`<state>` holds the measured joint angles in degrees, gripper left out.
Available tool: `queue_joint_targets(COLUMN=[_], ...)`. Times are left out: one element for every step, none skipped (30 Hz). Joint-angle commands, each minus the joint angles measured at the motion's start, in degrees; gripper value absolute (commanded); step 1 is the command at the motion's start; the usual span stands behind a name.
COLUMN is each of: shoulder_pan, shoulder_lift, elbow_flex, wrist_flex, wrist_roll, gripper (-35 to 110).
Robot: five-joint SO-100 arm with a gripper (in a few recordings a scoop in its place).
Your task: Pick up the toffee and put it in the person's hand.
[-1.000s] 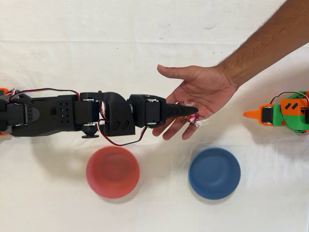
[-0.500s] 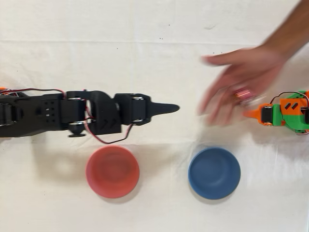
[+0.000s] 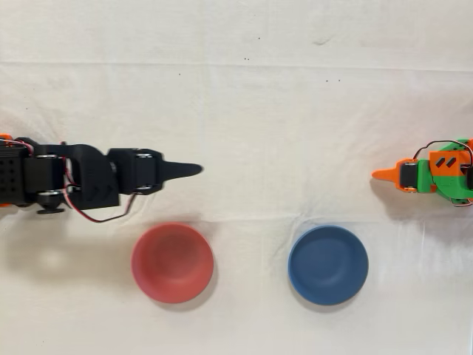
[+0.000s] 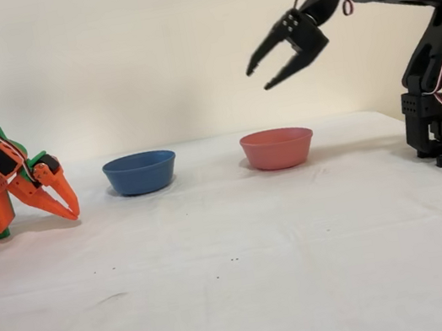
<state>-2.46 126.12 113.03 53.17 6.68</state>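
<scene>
The black arm's gripper point(image 4: 258, 79) hangs high in the air in the fixed view, above and a little left of the red bowl point(image 4: 277, 148). Its two fingers stand apart, open, with nothing between them. Seen from overhead, the gripper point(image 3: 194, 169) points right from the left side of the table, just above the red bowl point(image 3: 172, 262) in the picture. The toffee and the person's hand are out of view.
A blue bowl point(image 3: 327, 265) sits right of the red one in the overhead view; in the fixed view this blue bowl point(image 4: 140, 172) is on the left. The idle orange arm point(image 3: 432, 176) rests at the right edge of the white cloth.
The person's hand drew away to the right with the toffee in it and left the picture. The black arm pulled back to the left, its gripper empty.
</scene>
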Motion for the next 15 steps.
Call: queue_joint_targets(shoulder_pan=[-0.88, -0.88, -0.79, -0.70, -0.44, 0.09, 0.53, 0.97, 1.49, 1.93, 2.37, 2.90, 3.25, 3.43, 3.52], shoulder_lift=[9.93, 11.34, 12.66, 14.15, 15.73, 17.75, 20.04, 22.50, 24.96, 27.51, 29.88, 31.99, 33.93, 35.42, 36.39], elbow_flex=[6.50, 8.00, 9.49, 11.34, 13.45, 15.91, 18.72, 21.53, 24.26, 26.89, 29.09, 31.11, 32.70, 33.93, 34.80], wrist_flex=[-0.18, 0.09, 0.18, 0.18, -0.18, -0.70, -1.41, -2.02, -2.55, -2.72, -2.72, -2.55, -2.02, -1.49, -0.88], wrist_roll=[0.26, -0.09, -0.35, -0.35, -0.18, 0.35, 0.97, 1.49, 2.02, 2.55, 3.08, 3.34, 3.52, 3.60, 3.34], gripper=[14, 14, 14, 14, 14, 13, 13, 13, 13, 13, 13, 12, 12, 12, 12])
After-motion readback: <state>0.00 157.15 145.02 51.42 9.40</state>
